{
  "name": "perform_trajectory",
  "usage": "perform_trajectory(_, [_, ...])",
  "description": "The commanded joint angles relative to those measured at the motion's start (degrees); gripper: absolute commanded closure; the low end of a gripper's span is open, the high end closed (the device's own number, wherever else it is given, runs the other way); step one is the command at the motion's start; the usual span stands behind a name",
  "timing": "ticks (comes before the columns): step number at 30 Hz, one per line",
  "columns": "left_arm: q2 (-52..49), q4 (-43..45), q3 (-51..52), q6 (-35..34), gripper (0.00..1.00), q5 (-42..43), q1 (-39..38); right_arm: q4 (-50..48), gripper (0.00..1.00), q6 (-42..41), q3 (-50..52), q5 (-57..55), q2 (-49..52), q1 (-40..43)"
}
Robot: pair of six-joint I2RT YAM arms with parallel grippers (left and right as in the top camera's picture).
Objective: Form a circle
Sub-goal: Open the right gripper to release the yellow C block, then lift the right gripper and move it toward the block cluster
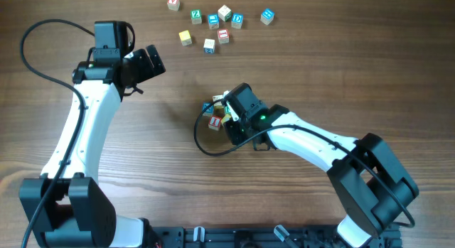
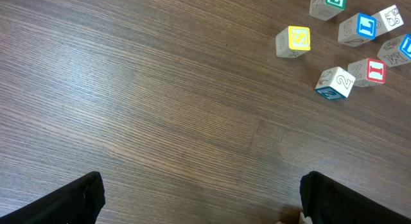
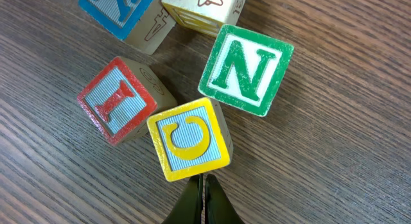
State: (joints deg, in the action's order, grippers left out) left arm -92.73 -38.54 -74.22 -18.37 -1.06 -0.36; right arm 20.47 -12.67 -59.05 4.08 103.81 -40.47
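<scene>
Wood-grain worktop (image 1: pixel 320 70) fills every view, dark brown and running side to side. Near its middle sits the circle (image 1: pixel 215 121), a close-set ring of five small letter cubes, partly covered in the overhead view by the right arm's wrist. The right wrist camera looks straight down on it: a blue cube (image 3: pixel 119 9) and a cream cube (image 3: pixel 202 6) at the top edge, both cut off by the frame, a green cube (image 3: pixel 246 68) with an N at the right, a red cube (image 3: pixel 119 99) with an I at the left, and a yellow cube (image 3: pixel 189 139) with a C nearest the camera. Yellow sits corner to corner with red and close under green, and a small dark gap of wood shows between the cubes. The right end effector (image 3: pixel 203 189) is pressed together with nothing between its fingers, its tip right at the near edge of the yellow cube; I cannot tell whether it touches. The left end effector (image 2: pixel 205 208) is spread wide and holds nothing, over bare wood well apart from the circle. Loose cubes (image 1: pixel 213 24) lie scattered along the far edge, and several of them show at the upper right of the left wrist view.
</scene>
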Motion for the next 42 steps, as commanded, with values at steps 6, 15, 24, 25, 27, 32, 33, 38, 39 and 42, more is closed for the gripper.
perform_trajectory(6, [-0.2, 0.2, 0.0, -0.3, 0.0, -0.5, 0.2, -1.1, 0.96, 0.6, 0.5, 0.9, -0.6, -0.1])
perform_trajectory(15, [-0.2, 0.2, 0.0, -0.3, 0.0, -0.5, 0.2, 0.6, 0.96, 0.7, 0.5, 0.9, -0.6, -0.1])
perform_trajectory(24, [-0.2, 0.2, 0.0, -0.3, 0.0, -0.5, 0.2, 7.8, 0.96, -1.2, -4.7, -3.9, -9.4, 4.4])
perform_trajectory(25, [-0.2, 0.2, 0.0, -0.3, 0.0, -0.5, 0.2, 8.1, 0.96, -1.3, -5.1, -4.1, -10.3, 5.5])
perform_trajectory(27, [-0.2, 0.2, 0.0, -0.3, 0.0, -0.5, 0.2, 8.1, 0.95, -1.3, -6.1, -4.1, -11.6, 9.2])
perform_trajectory(32, [-0.2, 0.2, 0.0, -0.3, 0.0, -0.5, 0.2, 7.2, 0.73, -1.3, -6.5, -4.1, -11.5, 21.4])
perform_trajectory(33, [-0.2, 0.2, 0.0, -0.3, 0.0, -0.5, 0.2, 7.0, 0.67, -1.2, -6.5, -4.1, -11.4, 22.9])
perform_trajectory(38, [-0.2, 0.2, 0.0, -0.3, 0.0, -0.5, 0.2, 5.7, 0.45, -3.0, -6.5, -3.9, -11.3, 30.5])
perform_trajectory(39, [-0.2, 0.2, 0.0, -0.3, 0.0, -0.5, 0.2, 5.6, 0.4, -3.0, -6.5, -3.6, -11.3, 31.1])
perform_trajectory(42, [-0.2, 0.2, 0.0, -0.3, 0.0, -0.5, 0.2, 5.5, 0.21, -3.0, -6.5, -1.1, -11.3, 33.5])
